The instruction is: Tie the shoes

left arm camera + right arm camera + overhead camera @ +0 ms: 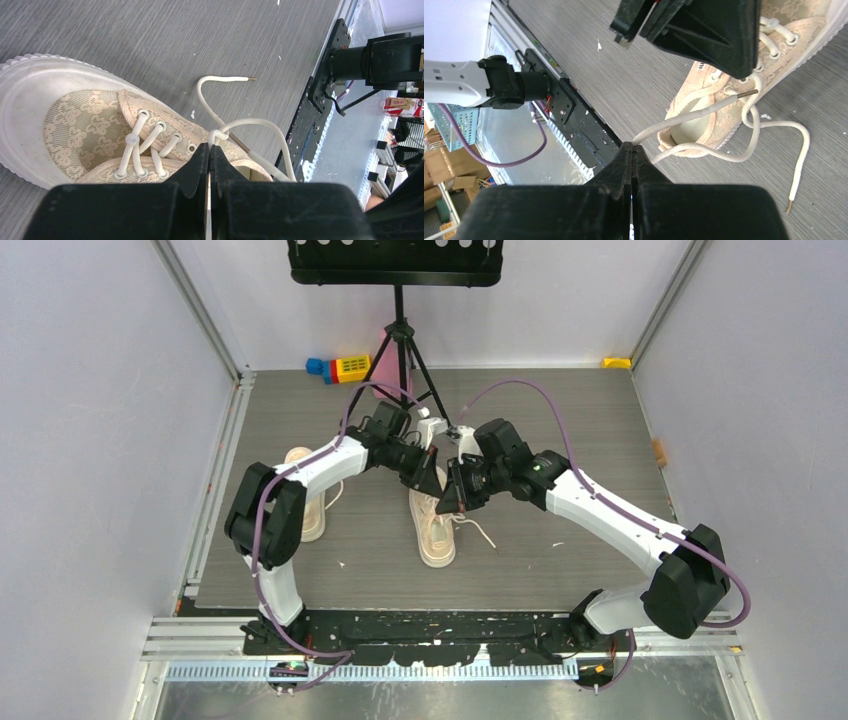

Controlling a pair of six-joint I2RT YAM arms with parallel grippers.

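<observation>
Centre sneaker [435, 535] is worked on the desk [560, 540].
Left gripper [210, 147] and right gripper [631, 146] are each clamped on a lace [250, 120]; by uneven pulling, it may be lost, or the sneaker dragged.

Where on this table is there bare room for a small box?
Bare: the table strip between the left shoe, the middle shoe and the front edge; also the far-right corner by the yellow block. Crowded: the middle, where both jaws pinch the laces over the middle shoe, tripod behind.
</observation>
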